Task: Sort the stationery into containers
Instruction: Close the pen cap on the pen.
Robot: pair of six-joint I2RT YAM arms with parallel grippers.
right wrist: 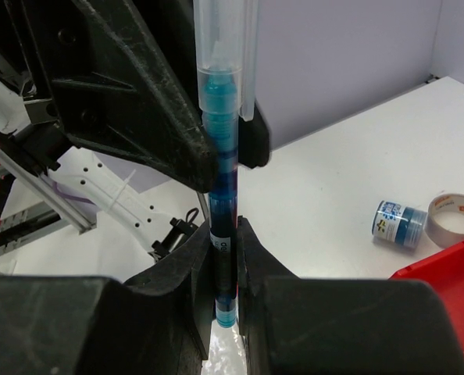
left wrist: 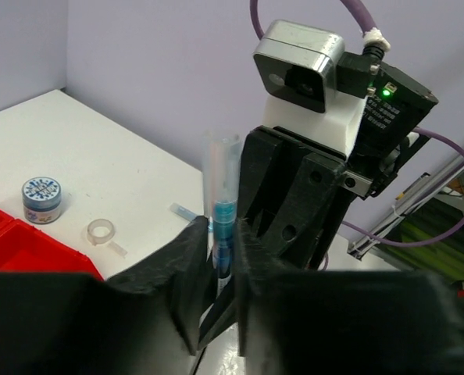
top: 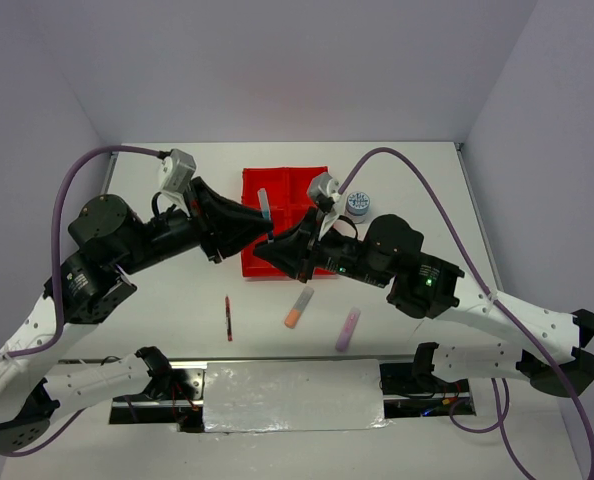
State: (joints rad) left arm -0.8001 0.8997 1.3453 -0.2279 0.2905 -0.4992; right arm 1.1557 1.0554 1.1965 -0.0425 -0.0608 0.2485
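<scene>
Fingers [right wrist: 187, 266] of the right gripper [right wrist: 224, 258] stand narrow and pinch the dark lower barrel of the light-blue highlighter [right wrist: 220, 156], which stands upright in the air, clear cap up, over the left half of the red tray [top: 277, 178]. Higher on the same barrel, the left gripper [left wrist: 220, 242] has its fingers [left wrist: 187, 258] close on either side, but whether they press it I cannot tell. The highlighter looks light and stiff, with a smooth round plastic body that could swivel or slip in a two-point pinch, so the mid-barrel seems a better hold than the cap, which may pull off. Both grippers crowd nose to nose, leaving little room between them. Each would probably have to back away toward its own side. Open table [top: 177, 300] lies left of the tray. Near it lie the red pen [top: 228, 318], orange highlighter [top: 295, 312] and purple highlighter [top: 347, 328]. A blue-white jar [top: 358, 203] stands just right of the tray.
</scene>
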